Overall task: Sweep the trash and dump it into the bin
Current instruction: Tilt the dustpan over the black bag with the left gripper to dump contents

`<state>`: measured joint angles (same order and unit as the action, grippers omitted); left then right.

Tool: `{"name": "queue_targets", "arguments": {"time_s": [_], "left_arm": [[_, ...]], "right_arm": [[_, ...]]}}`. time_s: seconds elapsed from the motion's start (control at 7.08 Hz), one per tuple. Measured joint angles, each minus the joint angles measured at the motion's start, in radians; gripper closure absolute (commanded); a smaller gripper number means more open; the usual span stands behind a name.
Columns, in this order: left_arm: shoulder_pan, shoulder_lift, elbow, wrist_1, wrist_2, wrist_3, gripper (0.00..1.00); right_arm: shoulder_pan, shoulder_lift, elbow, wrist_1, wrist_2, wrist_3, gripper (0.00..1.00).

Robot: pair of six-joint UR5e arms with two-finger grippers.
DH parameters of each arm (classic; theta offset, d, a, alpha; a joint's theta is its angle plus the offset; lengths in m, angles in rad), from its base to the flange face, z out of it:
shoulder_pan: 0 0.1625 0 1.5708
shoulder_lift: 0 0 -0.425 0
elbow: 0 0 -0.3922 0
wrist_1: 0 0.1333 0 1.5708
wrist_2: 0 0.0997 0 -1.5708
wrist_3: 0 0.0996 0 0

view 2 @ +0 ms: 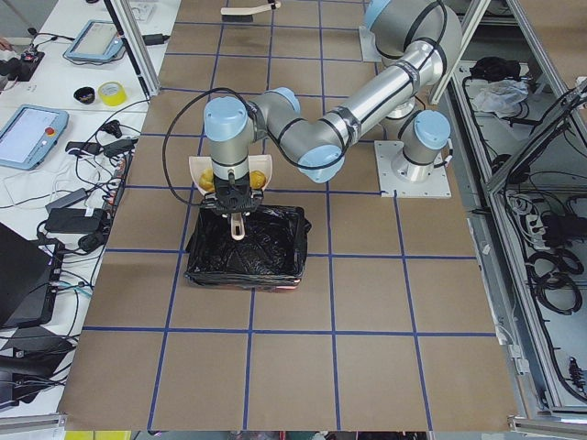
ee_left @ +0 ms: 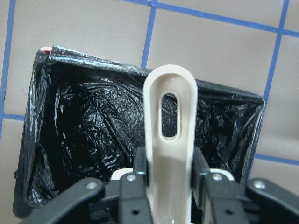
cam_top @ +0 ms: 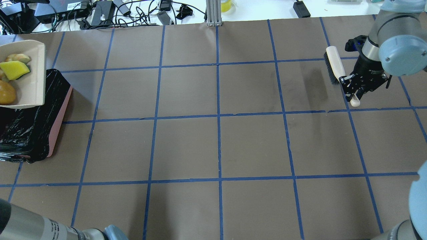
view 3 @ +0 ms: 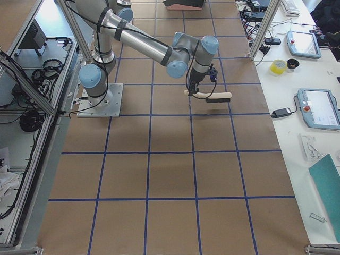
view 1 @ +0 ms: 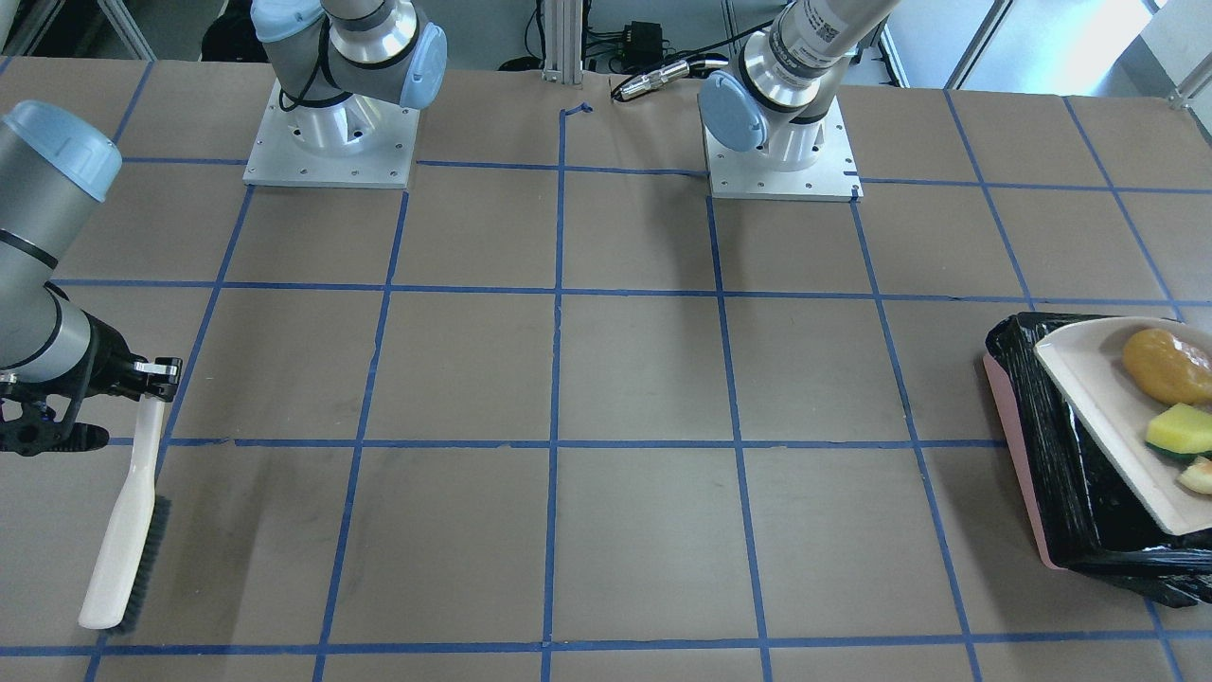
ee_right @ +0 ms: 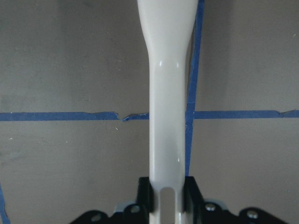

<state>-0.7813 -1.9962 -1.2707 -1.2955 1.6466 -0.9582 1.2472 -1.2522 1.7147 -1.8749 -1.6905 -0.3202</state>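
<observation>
My left gripper (ee_left: 169, 161) is shut on the handle (ee_left: 168, 126) of the beige dustpan (view 1: 1098, 398), held over the far side of the bin (view 1: 1042, 445), a pinkish box lined with a black bag (ee_left: 84, 140). The trash lies in the pan: the golden-brown lump (view 1: 1167, 365), the yellow sponge wedge (view 1: 1182, 428) and the croissant-like piece (view 1: 1201, 474). The overhead view also shows the pan (cam_top: 31, 76) and the bin (cam_top: 33, 123). My right gripper (cam_top: 353, 88) is shut on the white handle of a brush (cam_top: 333, 65) above the table, far from the bin.
The brown table (cam_top: 217, 143) carries a grid of blue tape. The two arm bases (view 1: 331, 142) stand at the robot's edge. Cables and devices (cam_top: 100, 13) lie past the far edge.
</observation>
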Motion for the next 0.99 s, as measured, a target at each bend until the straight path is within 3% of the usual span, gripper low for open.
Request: {"name": "queue_targets", "arguments": {"time_s": [0.71,0.85,0.99], "left_arm": [[0.056,-0.144,0.061,0.231,-0.005,0.162,1.00],[0.056,-0.160,0.059,0.277,-0.006,0.187,1.00],[0.056,-0.168,0.056,0.316,-0.007,0.220,1.00]], "right_arm": [[-0.031,0.051,0.025,-0.069,-0.016,-0.022,1.00],[-0.032,0.052,0.030,-0.071,-0.022,-0.025,0.92],[-0.032,0.054,0.034,-0.072,-0.027,-0.029,0.17]]}}
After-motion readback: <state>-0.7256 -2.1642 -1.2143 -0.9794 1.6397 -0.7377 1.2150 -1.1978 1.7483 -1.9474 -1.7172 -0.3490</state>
